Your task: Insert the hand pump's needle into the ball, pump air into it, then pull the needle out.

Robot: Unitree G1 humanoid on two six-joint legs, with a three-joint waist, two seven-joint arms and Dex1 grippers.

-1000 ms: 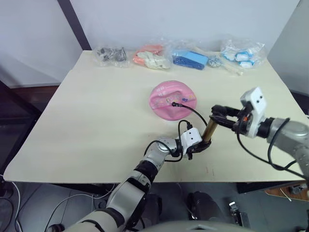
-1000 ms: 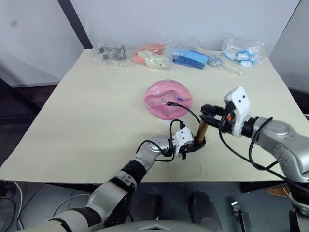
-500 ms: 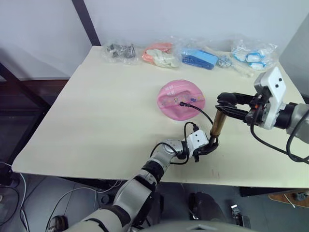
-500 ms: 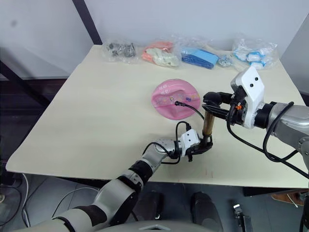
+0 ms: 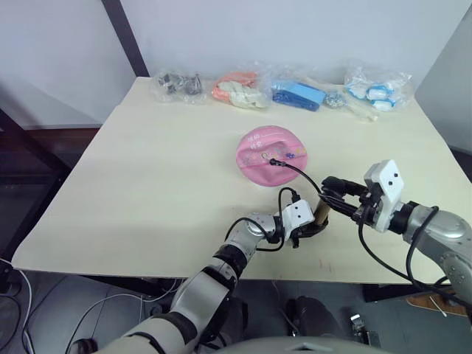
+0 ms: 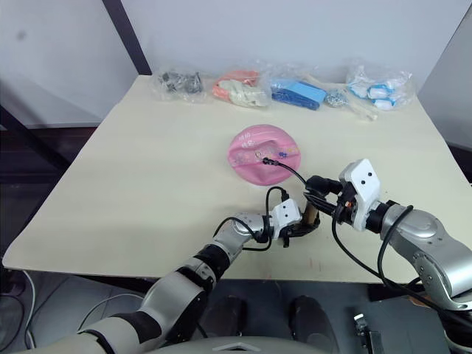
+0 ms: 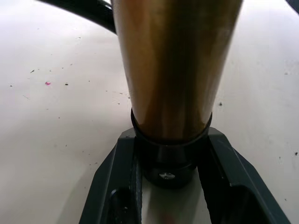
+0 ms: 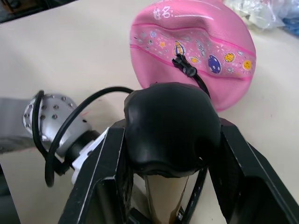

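Note:
The pink ball (image 5: 267,153) lies limp and dented in the middle of the table. The needle's black fitting (image 8: 183,65) sits in the ball's valve, and the thin black hose (image 5: 301,174) runs from it back to the hand pump (image 5: 319,213). This bronze tube stands upright near the table's front edge. My left gripper (image 5: 313,226) is shut on the pump's black bottom end (image 7: 168,164), one finger on each side. My right gripper (image 5: 336,194) is shut on the black T-handle (image 8: 171,125), which sits low, close to the top of the tube.
Several clear plastic bags (image 5: 297,91) of small items line the table's far edge, from a bag of dark parts (image 5: 177,82) to one of blue and white pieces (image 5: 374,88). The table's front edge (image 5: 310,274) runs just below the pump.
My right gripper has pushed the T-handle down onto the tube, so the pump stands shorter. The left gripper still holds the base. The camera has shifted.

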